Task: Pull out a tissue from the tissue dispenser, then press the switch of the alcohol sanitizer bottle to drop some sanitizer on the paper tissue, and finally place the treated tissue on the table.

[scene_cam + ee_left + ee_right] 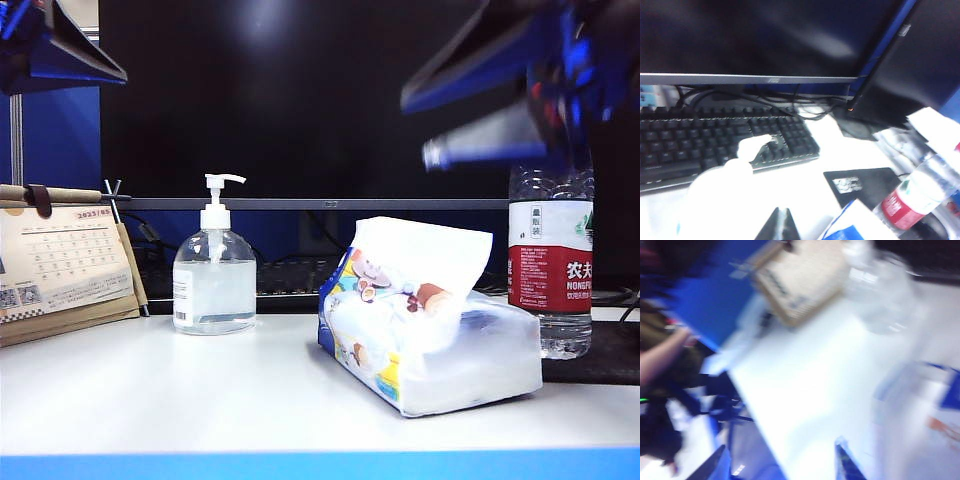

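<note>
Right hand (440,150) aloft, left hand (781,225) unclear, one tissue dispenser (430,340)

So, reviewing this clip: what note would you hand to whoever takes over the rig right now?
Left gripper: high at the exterior view's left, above the desk calendar; only a fingertip shows, state unclear, nothing seen held.
Right gripper: up at the right above the tissue dispenser, blurred, jaws apart, empty.
Tissue sticks up from the dispenser, not yet pulled. Switch unpressed.
Done: nothing. Left: pull the tissue, pump sanitizer on it, lay it on the table.
</note>
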Available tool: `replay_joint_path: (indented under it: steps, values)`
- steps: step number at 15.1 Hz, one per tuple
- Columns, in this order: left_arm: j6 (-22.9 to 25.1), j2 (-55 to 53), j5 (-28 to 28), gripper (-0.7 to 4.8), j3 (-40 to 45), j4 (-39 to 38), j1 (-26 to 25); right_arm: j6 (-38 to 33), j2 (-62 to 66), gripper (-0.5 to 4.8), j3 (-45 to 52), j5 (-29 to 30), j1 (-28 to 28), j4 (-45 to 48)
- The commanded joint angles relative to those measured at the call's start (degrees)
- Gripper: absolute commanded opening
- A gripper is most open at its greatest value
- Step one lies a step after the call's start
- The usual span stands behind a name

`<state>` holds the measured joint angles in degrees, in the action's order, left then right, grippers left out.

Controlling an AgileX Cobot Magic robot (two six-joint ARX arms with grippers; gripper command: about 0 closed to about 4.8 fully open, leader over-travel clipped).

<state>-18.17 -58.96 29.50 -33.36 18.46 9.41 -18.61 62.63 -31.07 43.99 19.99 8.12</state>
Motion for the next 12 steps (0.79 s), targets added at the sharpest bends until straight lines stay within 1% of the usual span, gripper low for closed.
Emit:
replay_joint_path:
  steps: [1, 2, 3, 7, 9, 11, 12]
  values:
    - [2.0, -0.2, -0.3, -0.05, -0.2, -2.9, 0.1, 0.7, 3.5, 2.9, -0.3, -1.0, 0.0, 0.5]
    - [2.8, -0.3, -0.3, -0.05, -0.2, -3.7, 0.1, 0.7, 5.0, 3.23, -0.3, -0.9, 0.0, 0.5]
    - [3.2, -0.3, -0.3, -0.05, -0.2, -4.7, 0.1, 0.7, 7.0, 3.28, -0.3, -0.4, 0.1, 0.5]
    - [3.6, -0.6, -0.3, -0.05, -0.1, -5.7, 0.1, 0.7, 11.0, 3.28, -0.3, -0.3, 0.2, 0.7]
    - [4.7, -1.5, -0.3, -0.05, -0.1, -6.1, 0.1, 0.7, 12.9, 3.28, -0.2, 0.2, 0.3, 0.8]
    - [5.7, -4.5, -0.1, -0.05, -0.2, -4.6, 0.1, 0.6, 15.9, 3.14, -0.2, 3.4, 0.3, 3.2]
    - [5.8, -6.3, -0.1, -0.05, -0.2, -3.2, 0.1, 0.6, 17.2, 2.54, -0.2, 3.3, 0.7, 4.4]
